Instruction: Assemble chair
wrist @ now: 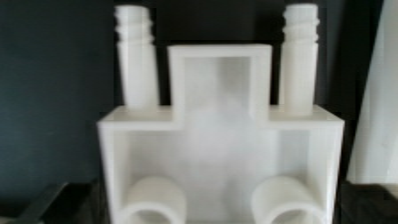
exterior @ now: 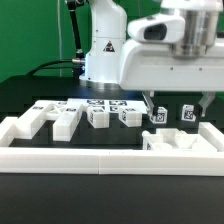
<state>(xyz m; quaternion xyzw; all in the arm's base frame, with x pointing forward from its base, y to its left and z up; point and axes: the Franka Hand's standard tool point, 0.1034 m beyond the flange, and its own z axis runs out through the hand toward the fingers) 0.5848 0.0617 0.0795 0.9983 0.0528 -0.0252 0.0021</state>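
White parts: a row of loose pieces (exterior: 98,117) lies across the black bench (exterior: 18,100), each apart from the next. None that I can see is joined to another.
Big part: the largest piece (exterior: 178,142) lies at the exterior view's right, just inside the low wall (exterior: 90,165). Whether it touches the wall I cannot tell.
Wrist view: the big part (wrist: 214,140) fills the frame. Two ribbed pegs (wrist: 135,50) stand off one end on either side of a hollow frame, and there are two round sockets at the other end.
Jaws: spread wide, one on each side above the big part, with nothing held. They hang low over it. Contact cannot be read from either view.
Done: by my judgement nothing is assembled yet. Every piece looks loose.
Left: nearly all of it. The first grasp, each joint, and the seating of legs and back all remain.
Step in hand: probably lining up to grip the big part, since it sits centred under the wrist.
Edges: the wall runs close along the near side of the big part and turns a corner at the exterior view's right, so there is little room to slide that way.
Crowding: two tagged pieces (exterior: 158,115) sit just behind the jaws and could be brushed.
Open room: bare bench shows beyond the row, toward the robot base (exterior: 105,50).
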